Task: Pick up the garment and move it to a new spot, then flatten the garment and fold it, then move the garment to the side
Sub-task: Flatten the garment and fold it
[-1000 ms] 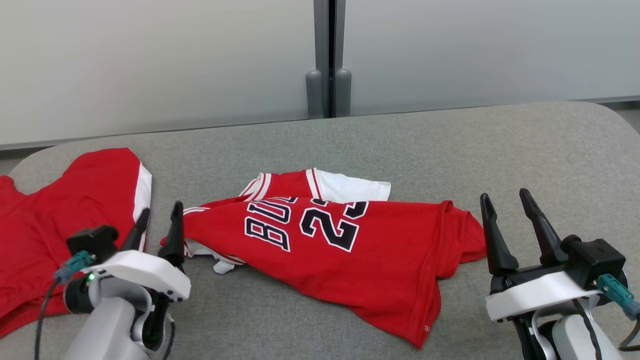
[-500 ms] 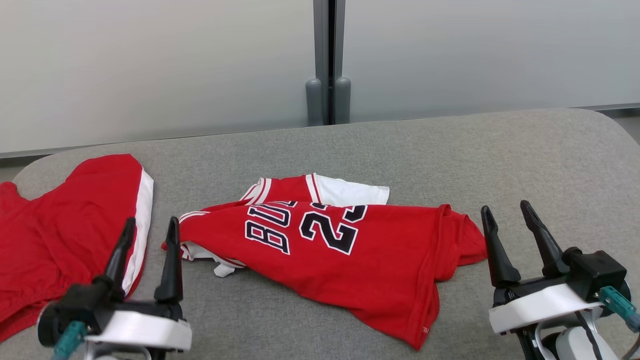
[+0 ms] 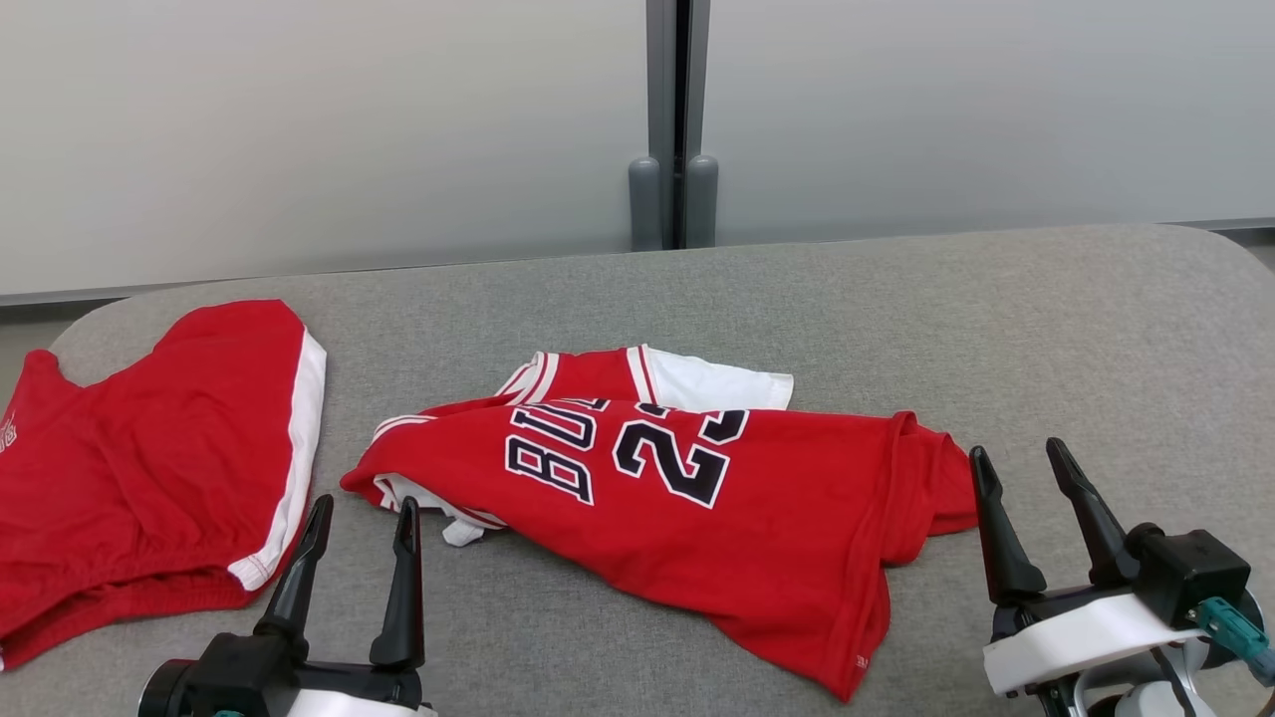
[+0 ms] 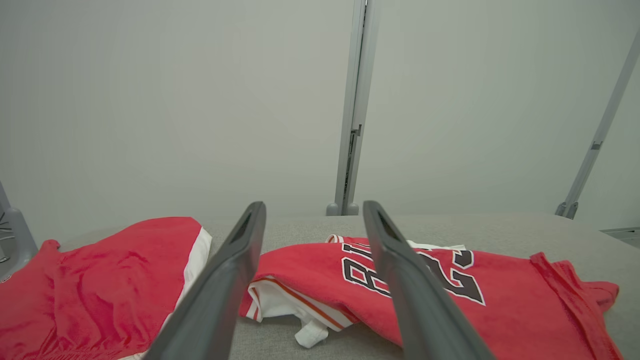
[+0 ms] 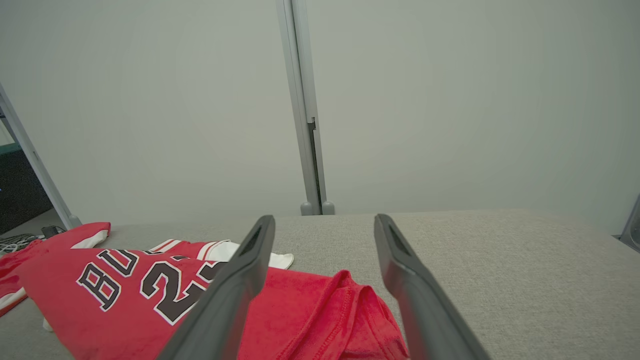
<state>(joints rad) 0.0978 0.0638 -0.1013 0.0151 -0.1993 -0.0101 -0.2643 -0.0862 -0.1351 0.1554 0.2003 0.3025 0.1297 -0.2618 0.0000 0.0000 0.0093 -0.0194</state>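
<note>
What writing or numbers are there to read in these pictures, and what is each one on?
"BUL": dark, white-edged letters on the red jersey; the rest is lost in a fold.
"2" plus a second digit cut off by the fold: same jersey, beside the letters.
Small white mark at the jersey's lower corner: too small to read.
White print at the edge of the red shorts: too small to read.

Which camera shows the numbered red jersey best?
The head view: the whole jersey lies rumpled on the grey surface. The left wrist view's fingers cross it; the right wrist view crops its near edge.
</note>
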